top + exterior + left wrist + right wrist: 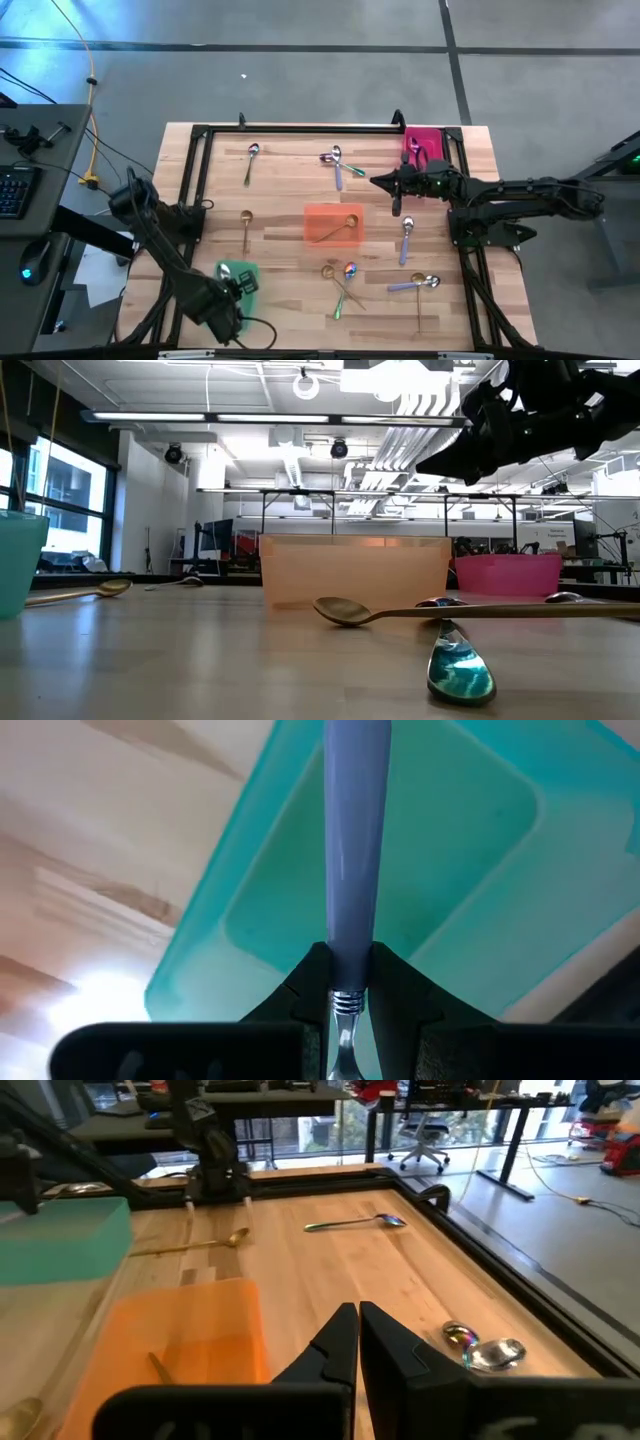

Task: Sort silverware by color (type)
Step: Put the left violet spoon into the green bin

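left tool (352, 988) clamps a purple-handled utensil (354, 840) above the green tray (470, 850); right tool (357, 1342), fingers closed and empty, hangs beside the orange tray (190, 1330). no readable writing.

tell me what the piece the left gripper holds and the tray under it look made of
Purple-handled utensil: the handle looks like glossy plastic or resin, smooth with soft reflections; the ribbed neck below it looks like polished metal. It is clamped in the left gripper.
Green tray: probably plastic, a matte, slightly translucent teal with rounded moulded corners.
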You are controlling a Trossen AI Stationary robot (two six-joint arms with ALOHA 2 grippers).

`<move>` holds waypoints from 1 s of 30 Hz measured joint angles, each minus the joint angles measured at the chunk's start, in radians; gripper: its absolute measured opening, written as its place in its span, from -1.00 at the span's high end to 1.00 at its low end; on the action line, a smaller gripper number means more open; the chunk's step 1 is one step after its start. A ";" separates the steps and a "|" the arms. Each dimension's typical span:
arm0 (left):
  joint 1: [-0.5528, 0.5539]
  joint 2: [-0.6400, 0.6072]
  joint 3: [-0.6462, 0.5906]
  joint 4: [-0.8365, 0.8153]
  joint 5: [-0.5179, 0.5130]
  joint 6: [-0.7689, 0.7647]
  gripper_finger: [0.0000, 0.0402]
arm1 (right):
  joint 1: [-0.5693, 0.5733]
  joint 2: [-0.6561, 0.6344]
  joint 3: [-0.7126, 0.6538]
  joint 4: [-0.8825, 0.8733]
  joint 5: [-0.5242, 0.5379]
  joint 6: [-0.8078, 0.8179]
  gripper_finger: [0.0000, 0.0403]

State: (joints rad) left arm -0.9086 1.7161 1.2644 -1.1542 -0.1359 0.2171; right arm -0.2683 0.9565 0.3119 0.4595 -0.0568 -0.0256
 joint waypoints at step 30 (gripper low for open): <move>-0.011 0.130 -0.053 0.110 0.023 0.120 0.73 | 0.150 0.000 0.000 0.020 0.117 -0.027 1.00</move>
State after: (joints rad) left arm -0.9199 1.8465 1.2114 -1.0443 -0.1126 0.3375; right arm -0.1181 0.9565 0.3119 0.4793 0.0605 -0.0524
